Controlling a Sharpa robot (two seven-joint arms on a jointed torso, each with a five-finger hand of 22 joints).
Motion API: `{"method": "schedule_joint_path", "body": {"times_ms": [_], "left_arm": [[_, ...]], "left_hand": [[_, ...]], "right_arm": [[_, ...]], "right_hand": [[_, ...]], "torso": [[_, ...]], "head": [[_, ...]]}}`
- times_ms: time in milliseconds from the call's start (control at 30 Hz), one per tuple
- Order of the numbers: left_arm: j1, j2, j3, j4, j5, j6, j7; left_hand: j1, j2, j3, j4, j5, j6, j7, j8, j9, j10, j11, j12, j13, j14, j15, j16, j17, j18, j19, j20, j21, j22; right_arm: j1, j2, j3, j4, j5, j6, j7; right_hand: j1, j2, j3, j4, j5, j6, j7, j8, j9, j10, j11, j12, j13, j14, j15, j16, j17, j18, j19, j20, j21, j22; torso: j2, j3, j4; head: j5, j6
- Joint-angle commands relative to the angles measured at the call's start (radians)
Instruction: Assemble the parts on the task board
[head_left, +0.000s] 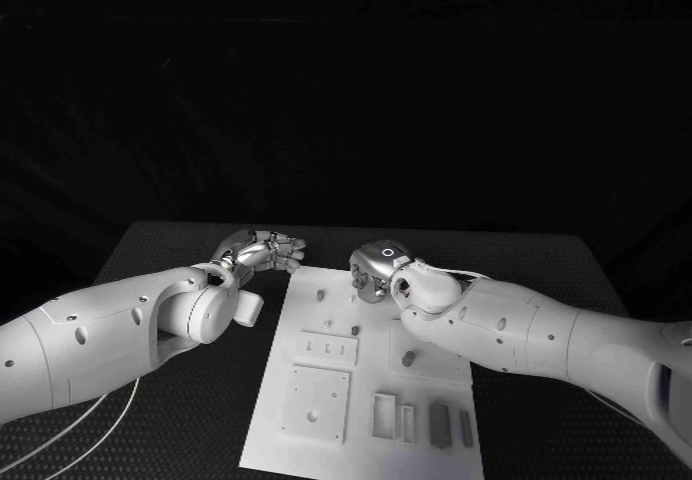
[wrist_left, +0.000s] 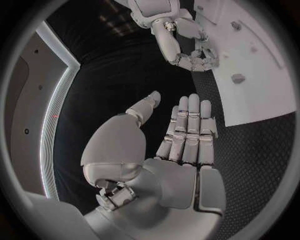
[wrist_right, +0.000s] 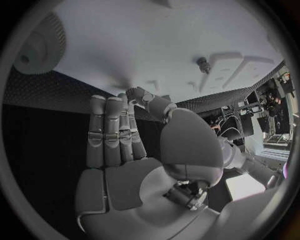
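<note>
We hold both hands empty at the task board's far end, left hand and right hand fingers partly curled, side by side, ready to reach the parts.

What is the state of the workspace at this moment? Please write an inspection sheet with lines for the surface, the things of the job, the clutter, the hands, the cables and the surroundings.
Surface: black table, textured, with the white task board lying in the middle.
Job's things: several small parts lie or stand on the board; square plates sit toward its near left; whether any is seated cannot be told.
Clutter: nothing seen.
Hands: left hand hovers over the table beside the board's far left corner, fingers partly curled and holding nothing; right hand is over the board's far end, also holding nothing.
Cables: thin pale cables hang under the left arm; one runs along the right wrist.
Surroundings: dark behind the table.
</note>
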Motion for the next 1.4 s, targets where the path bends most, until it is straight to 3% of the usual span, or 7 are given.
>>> {"method": "schedule_joint_path", "body": {"times_ms": [33, 200, 400, 700, 1000, 1200, 1400], "left_arm": [[0.001, 0.001, 0.001, 0.002, 0.005, 0.012, 0.007], [0.001, 0.002, 0.001, 0.000, 0.005, 0.012, 0.007], [0.001, -0.001, 0.001, 0.000, 0.005, 0.011, 0.007], [0.001, -0.006, 0.001, -0.006, 0.017, 0.009, 0.007], [0.001, -0.008, 0.001, -0.026, 0.048, 0.022, 0.008], [0.000, -0.002, 0.001, -0.042, 0.048, 0.037, 0.020], [-0.009, 0.001, 0.001, -0.050, 0.048, 0.039, 0.025]], "left_hand": [[-0.013, 0.000, 0.003, -0.001, -0.001, -0.003, 0.007, -0.006, -0.002, 0.001, 0.009, -0.005, -0.001, -0.003, 0.001, -0.003, 0.002, 0.015, -0.002, -0.001, 0.007, 0.021], [-0.013, 0.000, 0.003, -0.002, -0.001, -0.003, 0.007, -0.006, -0.002, 0.001, 0.009, -0.006, -0.001, -0.003, 0.001, -0.003, 0.002, 0.015, -0.002, -0.001, 0.007, 0.021], [-0.013, 0.000, 0.003, -0.002, -0.002, -0.003, 0.008, -0.006, -0.002, 0.001, 0.009, -0.006, -0.001, -0.003, 0.001, -0.003, 0.002, 0.015, -0.003, -0.001, 0.007, 0.021], [-0.014, -0.001, 0.003, -0.002, -0.002, -0.003, 0.008, -0.007, -0.002, 0.000, 0.009, -0.007, -0.001, -0.003, 0.001, -0.004, 0.002, 0.015, -0.003, -0.001, 0.008, 0.021], [-0.015, -0.003, 0.003, -0.002, -0.002, -0.003, 0.008, -0.007, -0.002, 0.000, 0.010, -0.008, -0.001, -0.004, 0.001, -0.004, 0.002, 0.015, -0.003, -0.001, 0.008, 0.021], [-0.016, -0.004, 0.002, -0.002, -0.003, -0.004, 0.008, -0.008, -0.003, 0.000, 0.010, -0.009, -0.002, -0.005, 0.002, -0.005, 0.002, 0.015, -0.004, -0.001, 0.008, 0.021], [-0.016, -0.003, 0.003, -0.002, -0.002, -0.005, 0.009, -0.009, -0.003, 0.000, 0.010, -0.009, -0.002, -0.005, 0.002, -0.005, 0.003, 0.015, -0.004, 0.000, 0.008, 0.021]], "right_arm": [[-0.002, 0.002, -0.003, -0.002, 0.003, 0.030, 0.007], [-0.001, 0.004, -0.005, -0.009, 0.037, 0.013, 0.014], [-0.001, -0.002, -0.005, -0.009, 0.093, -0.051, 0.023], [0.007, -0.037, -0.005, 0.030, 0.131, -0.111, 0.039], [0.028, -0.158, 0.017, 0.160, 0.230, -0.148, 0.098], [0.041, -0.263, 0.028, 0.239, 0.342, -0.115, 0.186], [0.051, -0.321, 0.029, 0.261, 0.375, -0.015, 0.183]], "right_hand": [[0.002, 0.003, 0.007, -0.002, 0.002, 0.004, 0.001, 0.001, 0.001, 0.008, 0.000, 0.000, 0.002, -0.001, -0.004, 0.005, 0.001, 0.030, 0.000, -0.005, 0.005, 0.024], [-0.004, -0.012, 0.009, 0.000, 0.001, -0.036, 0.018, -0.023, -0.007, -0.033, 0.016, -0.024, -0.005, -0.016, 0.011, 0.000, -0.004, 0.030, -0.017, 0.000, 0.009, 0.022], [-0.026, -0.103, -0.008, 0.037, 0.000, -0.158, 0.067, -0.087, -0.032, -0.199, 0.066, -0.030, -0.047, -0.030, 0.058, 0.001, -0.009, 0.030, -0.041, 0.011, 0.011, 0.021], [-0.086, -0.129, -0.075, 0.057, -0.002, -0.220, 0.058, -0.102, -0.033, -0.309, 0.097, -0.024, -0.088, -0.074, 0.088, -0.001, -0.010, 0.030, -0.082, 0.026, -0.001, 0.019], [-0.076, -0.129, -0.071, 0.060, 0.000, -0.214, 0.052, -0.092, -0.027, -0.286, 0.090, -0.011, -0.087, -0.074, 0.081, 0.005, -0.011, 0.030, -0.081, 0.026, 0.001, 0.019], [-0.042, -0.126, -0.057, 0.066, 0.000, -0.186, 0.073, -0.069, -0.016, -0.184, 0.056, 0.053, -0.059, -0.062, 0.049, 0.022, -0.009, 0.030, -0.069, 0.020, 0.015, 0.022], [-0.025, -0.118, -0.092, 0.084, 0.005, -0.163, 0.056, -0.049, 0.009, -0.148, 0.011, 0.274, 0.127, -0.057, 0.012, 0.048, -0.008, 0.030, -0.060, 0.013, 0.038, 0.019]], "torso": [[0.000, 0.0001, -0.0005], [0.000, 0.0003, -0.0015], [-0.001, 0.0008, -0.0018], [0.001, 0.0022, -0.0020], [-0.004, 0.0084, -0.0129], [-0.013, 0.0159, -0.0269], [-0.023, 0.0236, -0.0428]], "head": [[-0.001, -0.004], [-0.001, -0.005], [0.001, -0.003], [0.001, 0.010], [0.005, 0.028], [0.006, 0.030], [0.009, 0.032]]}}
